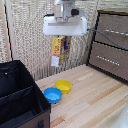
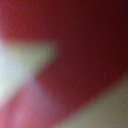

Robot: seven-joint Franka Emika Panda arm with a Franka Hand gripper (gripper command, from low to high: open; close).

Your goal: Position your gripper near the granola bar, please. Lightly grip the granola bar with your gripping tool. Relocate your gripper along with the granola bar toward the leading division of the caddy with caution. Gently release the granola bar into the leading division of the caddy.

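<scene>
In the exterior view my gripper (image 1: 60, 38) is high above the wooden table, its white head near the top of the frame. It is shut on the granola bar (image 1: 58, 51), a red, yellow and orange packet that hangs downward from the fingers with its white patch at the low end. The black caddy (image 1: 22, 89) stands at the exterior view's left, well below and to the left of the bar. Its nearest division (image 1: 20, 111) lies in front of a black divider wall. The wrist view is filled by the blurred red packet (image 2: 85, 45) very close to the lens.
A yellow bowl (image 1: 63, 86) and a blue bowl (image 1: 52, 94) sit side by side on the table just right of the caddy. A wooden drawer cabinet (image 1: 110, 45) stands at the exterior view's right. A woven screen forms the back wall.
</scene>
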